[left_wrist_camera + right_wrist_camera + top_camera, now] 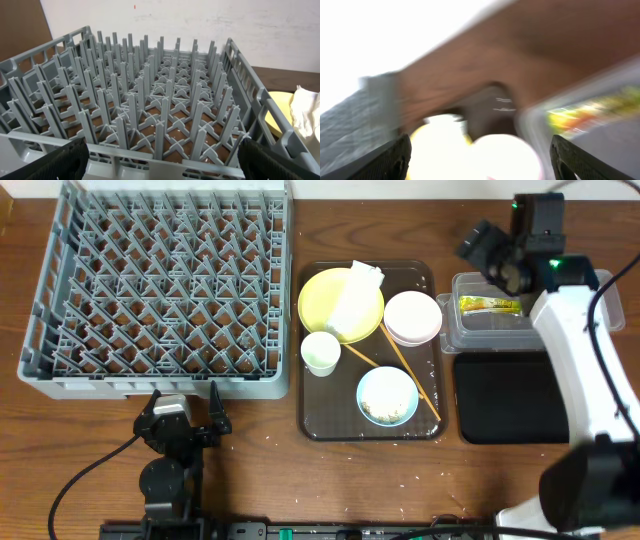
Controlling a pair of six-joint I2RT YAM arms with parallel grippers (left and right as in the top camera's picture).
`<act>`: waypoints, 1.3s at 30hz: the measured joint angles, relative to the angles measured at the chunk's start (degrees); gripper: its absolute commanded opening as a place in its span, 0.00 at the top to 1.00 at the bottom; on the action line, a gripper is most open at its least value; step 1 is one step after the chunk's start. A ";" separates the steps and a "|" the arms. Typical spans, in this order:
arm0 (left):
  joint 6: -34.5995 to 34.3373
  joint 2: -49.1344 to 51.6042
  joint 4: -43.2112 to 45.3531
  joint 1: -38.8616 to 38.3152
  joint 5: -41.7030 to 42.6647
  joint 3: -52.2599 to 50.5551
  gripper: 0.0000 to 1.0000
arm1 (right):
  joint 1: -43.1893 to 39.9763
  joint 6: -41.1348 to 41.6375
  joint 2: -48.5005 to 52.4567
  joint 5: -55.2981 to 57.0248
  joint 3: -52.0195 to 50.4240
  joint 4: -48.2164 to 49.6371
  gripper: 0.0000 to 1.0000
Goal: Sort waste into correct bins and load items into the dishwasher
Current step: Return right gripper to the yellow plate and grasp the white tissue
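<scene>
**A:** Where's the waste right now?

**B:** The sachet (489,305) is lying inside the clear tub (465,330), upper right in the overhead view. The black tub (505,405) just below it looks bare. The napkin (358,295) is on the yellow plate (320,305), at the top of the tray (315,425), centre frame. The rice (387,402) is in the light-blue bowl (387,380), lower on the tray.

**A:** How will the napkin handle?

**B:** My guess is it's very light and soft and will crush under any squeeze. I'd pinch the crumpled peak from above and stay clear of the plate. The plate looks glossy and probably slippery, so it needs a rim grab. The chopsticks (405,370) lie beside the blue bowl and could snag.

**A:** Right hand?

**B:** The right gripper (480,157) is above the clear tub. Its wrist view is heavily blurred, but the fingers (390,160) sit at the two lower corners, spread wide, with nothing between them. It has let go and isn't touching the sachet.

**A:** Left?

**B:** The left gripper (170,162) is at lower left, just in front of the near wall of the dish rack (160,290). The fingers are wide apart and empty. I can't see any contact.
</scene>
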 measured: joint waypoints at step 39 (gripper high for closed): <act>0.00 0.00 0.00 0.00 0.00 0.00 0.05 | 22.71 4.44 30.10 5.18 1.68 7.82 0.99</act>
